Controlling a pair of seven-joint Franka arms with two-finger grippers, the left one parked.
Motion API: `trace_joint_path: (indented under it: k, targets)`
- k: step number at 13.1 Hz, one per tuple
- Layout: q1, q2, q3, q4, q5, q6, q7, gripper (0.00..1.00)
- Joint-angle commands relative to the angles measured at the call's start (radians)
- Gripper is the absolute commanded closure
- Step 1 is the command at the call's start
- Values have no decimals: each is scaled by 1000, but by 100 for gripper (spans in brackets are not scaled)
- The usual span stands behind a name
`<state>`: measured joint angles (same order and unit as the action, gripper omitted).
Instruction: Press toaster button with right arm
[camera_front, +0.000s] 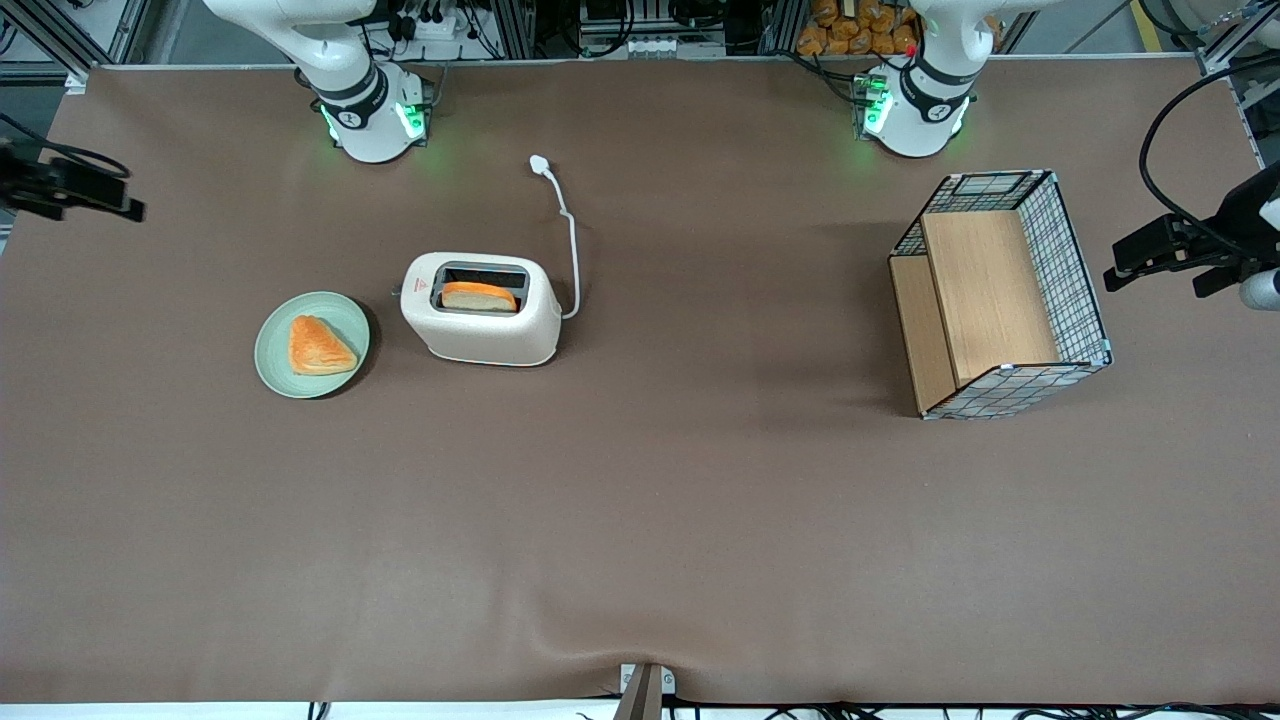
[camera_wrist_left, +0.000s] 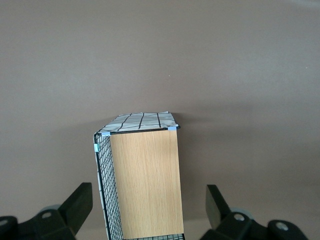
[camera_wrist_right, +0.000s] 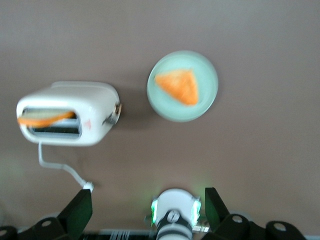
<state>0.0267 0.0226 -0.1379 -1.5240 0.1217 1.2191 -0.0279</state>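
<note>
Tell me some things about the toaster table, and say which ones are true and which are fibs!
1. A slice of bread sits in the toaster. True.
2. The green plate is empty. False: a triangle of toast lies on it.
3. The pincer is pressing the toaster button. False: it hangs open, high above the table, touching nothing.
4. The toaster's cord lies unplugged on the table. True.
5. The wire basket stands beside the plate. False: it stands toward the parked arm's end.
</note>
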Motion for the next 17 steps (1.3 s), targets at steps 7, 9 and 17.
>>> trace_joint_path:
  k: [7,9,17]
  targets:
    - [99,118,-2,-223,163,-10,9,22]
    - [99,180,-2,-225,228,-9,6,53]
    - [119,243,-2,-327,291,154,6,100]
